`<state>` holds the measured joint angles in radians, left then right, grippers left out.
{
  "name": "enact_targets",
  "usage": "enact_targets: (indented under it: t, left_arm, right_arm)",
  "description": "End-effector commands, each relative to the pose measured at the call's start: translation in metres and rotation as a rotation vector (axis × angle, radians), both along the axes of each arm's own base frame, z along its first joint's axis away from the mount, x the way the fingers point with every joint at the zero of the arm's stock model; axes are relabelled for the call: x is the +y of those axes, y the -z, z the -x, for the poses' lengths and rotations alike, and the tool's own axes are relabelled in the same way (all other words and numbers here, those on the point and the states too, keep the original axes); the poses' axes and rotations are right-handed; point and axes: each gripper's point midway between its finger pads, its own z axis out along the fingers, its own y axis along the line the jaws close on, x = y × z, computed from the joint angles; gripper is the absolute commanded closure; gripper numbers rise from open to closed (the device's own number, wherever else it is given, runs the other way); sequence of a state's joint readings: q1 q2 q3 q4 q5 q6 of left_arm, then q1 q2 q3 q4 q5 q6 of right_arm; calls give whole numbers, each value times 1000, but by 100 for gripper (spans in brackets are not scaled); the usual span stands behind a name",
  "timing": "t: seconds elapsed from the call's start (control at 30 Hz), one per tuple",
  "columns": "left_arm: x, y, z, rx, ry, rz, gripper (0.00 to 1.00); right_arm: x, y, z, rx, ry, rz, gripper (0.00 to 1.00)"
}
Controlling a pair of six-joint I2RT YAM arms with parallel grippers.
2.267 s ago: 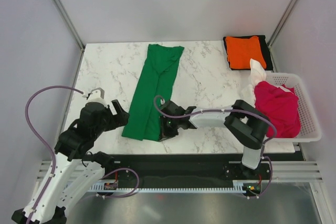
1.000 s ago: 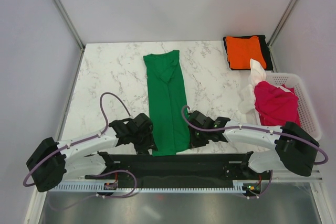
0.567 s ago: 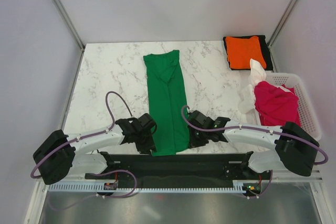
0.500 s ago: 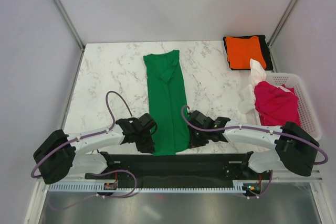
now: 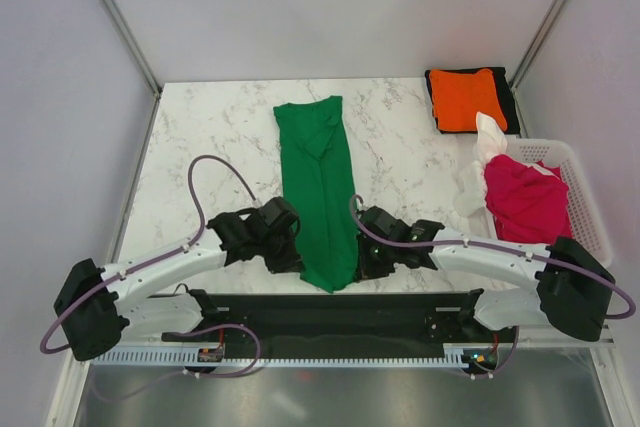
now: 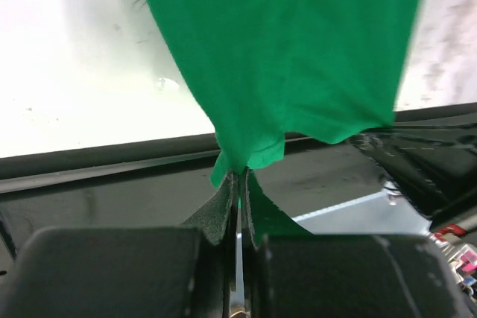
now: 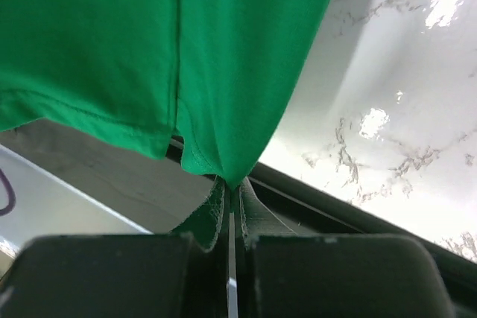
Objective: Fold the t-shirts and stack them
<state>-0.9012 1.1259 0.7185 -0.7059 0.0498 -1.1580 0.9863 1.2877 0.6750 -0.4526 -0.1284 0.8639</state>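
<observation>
Left end effector (image 6: pixel 237 178) pinched shut on the near-left hem corner of the green t-shirt (image 5: pixel 318 182); right end effector (image 7: pixel 229 186) likewise clamped on the near-right corner. Shirt is a narrow strip on the table (image 5: pixel 200 147), centre of top view, its long axis running straight up-frame from both grips. Arms equally near. Fold likely carries hem toward collar end.
</observation>
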Motion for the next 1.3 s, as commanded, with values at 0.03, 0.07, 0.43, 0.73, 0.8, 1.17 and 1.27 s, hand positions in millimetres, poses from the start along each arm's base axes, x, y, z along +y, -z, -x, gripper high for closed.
enact_targets:
  t: [0.03, 0.07, 0.43, 0.73, 0.8, 1.17, 1.27]
  left_arm:
    - [0, -46, -21, -141, 46, -23, 98]
    - [3, -50, -24, -164, 51, -45, 98]
    - [15, -85, -87, -268, 27, -125, 98]
    - [32, -86, -148, -281, -5, -182, 98]
    - [33, -86, -162, -283, -6, -195, 98]
    - [46, -56, -212, -227, 11, -287, 98]
    - [48, -41, -221, -195, 13, -311, 98]
  right_arm:
    - [16, -50, -31, -113, 36, -12, 100]
    - [15, -52, -38, -137, 39, 12, 100]
    - [16, -98, -137, -262, 69, 90, 100]
    - [17, -102, -201, -284, 81, 139, 100]
    - [19, -100, -212, -282, 75, 147, 100]
    - [18, -71, -249, -224, 69, 171, 100]
    - [16, -64, -258, -214, 71, 175, 100]
